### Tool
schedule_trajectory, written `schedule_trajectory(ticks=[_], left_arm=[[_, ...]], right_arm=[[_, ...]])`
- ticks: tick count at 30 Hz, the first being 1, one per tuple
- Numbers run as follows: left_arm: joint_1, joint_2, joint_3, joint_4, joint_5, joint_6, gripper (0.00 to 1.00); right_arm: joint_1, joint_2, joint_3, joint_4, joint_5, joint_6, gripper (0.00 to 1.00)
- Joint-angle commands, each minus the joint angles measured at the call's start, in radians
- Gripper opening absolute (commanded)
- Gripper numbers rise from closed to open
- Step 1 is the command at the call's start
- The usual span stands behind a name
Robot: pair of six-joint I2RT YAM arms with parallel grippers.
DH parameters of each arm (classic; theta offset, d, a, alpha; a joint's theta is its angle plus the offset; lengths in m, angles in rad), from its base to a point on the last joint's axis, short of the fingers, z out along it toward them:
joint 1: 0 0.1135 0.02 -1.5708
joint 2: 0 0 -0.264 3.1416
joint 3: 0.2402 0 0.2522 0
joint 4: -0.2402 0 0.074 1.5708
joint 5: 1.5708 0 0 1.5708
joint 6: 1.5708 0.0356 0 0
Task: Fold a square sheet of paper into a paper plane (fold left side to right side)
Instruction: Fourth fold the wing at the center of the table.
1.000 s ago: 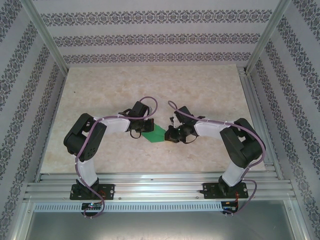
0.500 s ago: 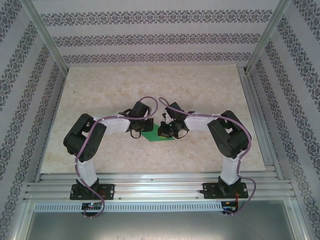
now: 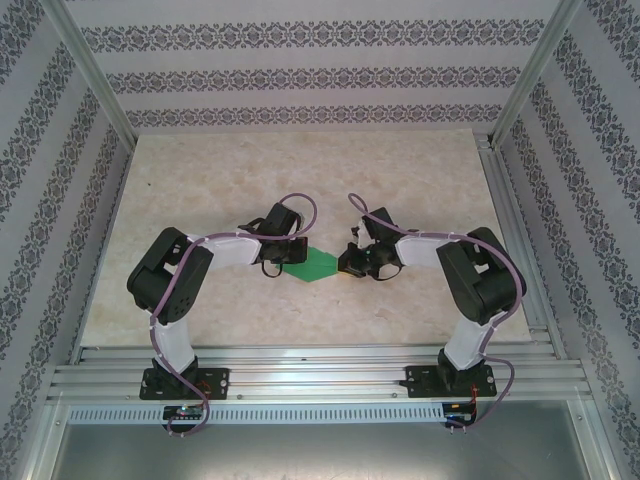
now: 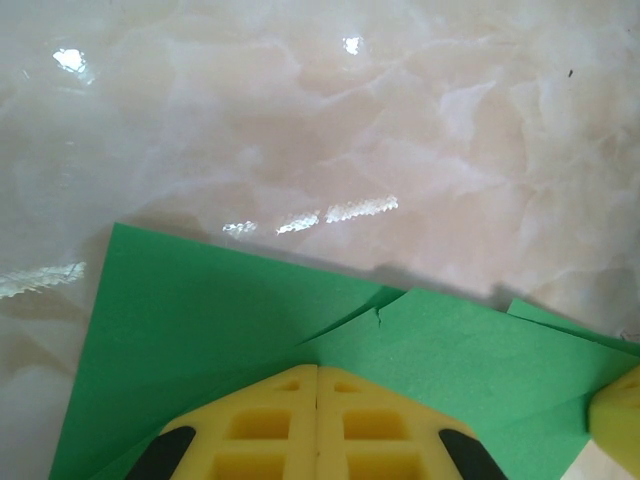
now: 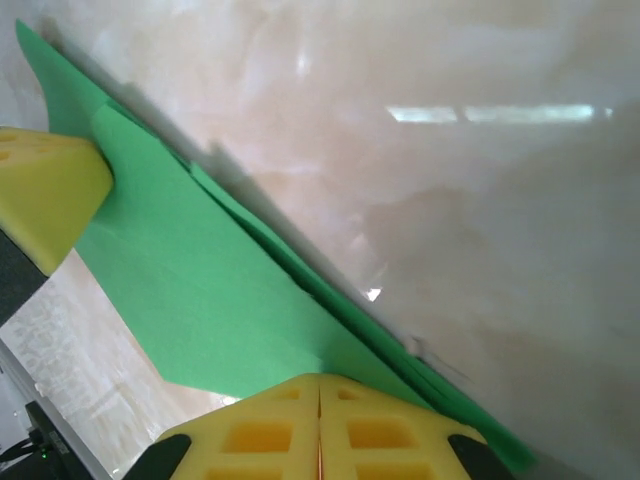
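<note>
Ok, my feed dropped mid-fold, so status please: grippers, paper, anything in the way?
Left gripper shut, tips on the green paper. Right gripper shut at its opposite end. Paper partly folded, lying on table. Nothing seen blocking.

Place is reading as a robotics lab test cell. Aluminium extrusion rails (image 3: 320, 368) are running along the 6 o'clock edge of a marble-look bench (image 3: 220, 170), carrying the bolted left arm base (image 3: 183, 382) and right arm base (image 3: 448, 380), with purple cabling (image 3: 297, 196) looping free. Patterned wallpaper panels (image 3: 300, 38) on metal posts (image 3: 90, 68) are boxing in 9, 12 and 3 o'clock.
</note>
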Motion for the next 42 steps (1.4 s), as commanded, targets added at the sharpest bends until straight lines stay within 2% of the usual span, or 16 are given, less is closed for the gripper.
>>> schedule_trajectory(ticks=[1,6,13,18,30,42], left_arm=[[0.006,0.043,-0.033,-0.158,-0.102,0.026,0.01],[0.004,0.04,-0.026,-0.161,-0.105,0.026,0.01],[0.0,0.039,-0.021,-0.164,-0.108,0.027,0.01],[-0.001,0.036,-0.018,-0.17,-0.111,0.029,0.01],[-0.003,0.034,-0.025,-0.17,-0.12,0.031,0.01],[-0.003,0.027,-0.031,-0.179,-0.132,0.032,0.01]], right_arm=[[-0.006,-0.063,-0.005,-0.105,0.042,-0.046,0.08],[0.036,-0.103,0.081,-0.121,0.048,-0.012,0.08],[0.111,0.048,0.205,-0.107,0.076,0.01,0.08],[0.11,0.1,0.225,-0.137,0.113,-0.006,0.07],[-0.001,0.063,0.075,-0.128,0.088,-0.044,0.07],[-0.176,0.054,-0.037,-0.12,0.074,-0.08,0.08]])
